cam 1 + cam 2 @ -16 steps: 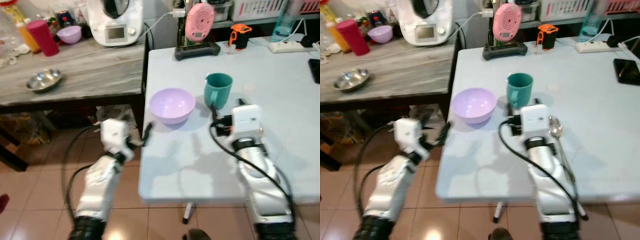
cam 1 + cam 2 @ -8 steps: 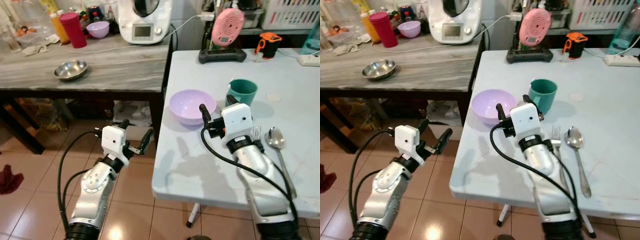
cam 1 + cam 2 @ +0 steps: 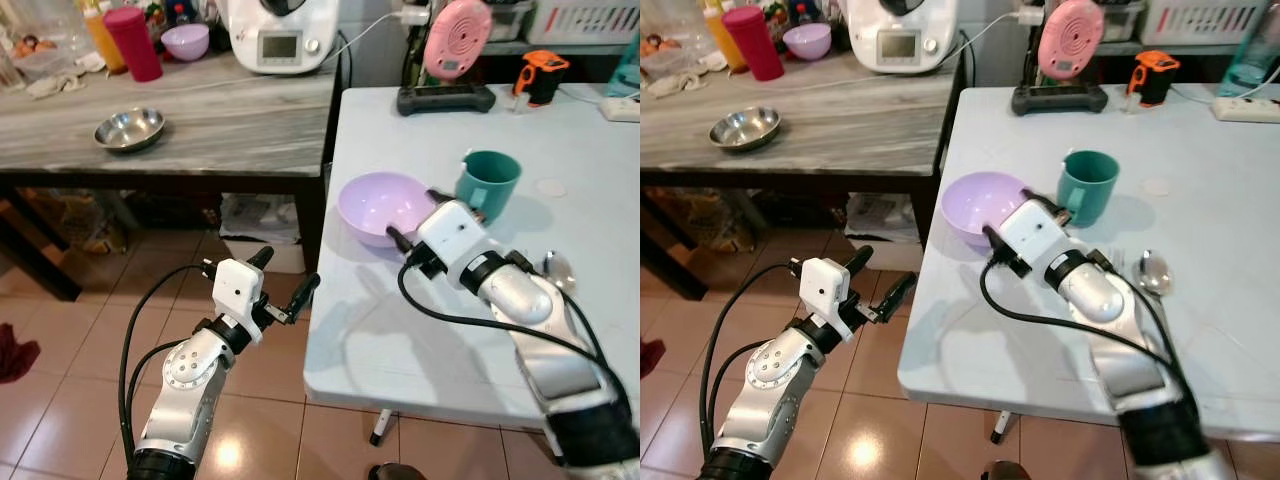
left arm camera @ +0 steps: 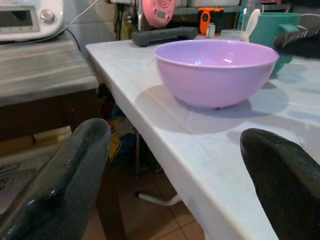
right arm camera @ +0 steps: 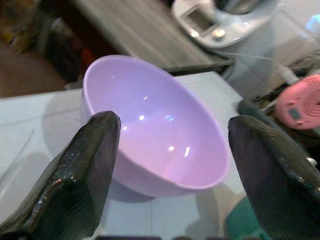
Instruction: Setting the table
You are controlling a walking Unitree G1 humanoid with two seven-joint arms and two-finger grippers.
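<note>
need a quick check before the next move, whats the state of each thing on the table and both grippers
lilac bowl: upright, empty, near the table corner
teal mug: upright, beside the bowl
spoon: lying flat on the white table
right gripper: open, aimed at the bowl, not touching
left gripper: open, off the table edge, holding nothing

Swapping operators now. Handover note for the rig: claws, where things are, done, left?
Right claw: open, aimed at the lilac bowl, not gripping it.
Left claw: open, low beside the white table edge, over the floor.
On the table: bowl near the left edge, teal mug beside it, spoon partly hidden behind the right arm.
Done: bowl, mug and spoon are on the table.
Left: probably grasp and place the bowl; final layout unclear.
</note>
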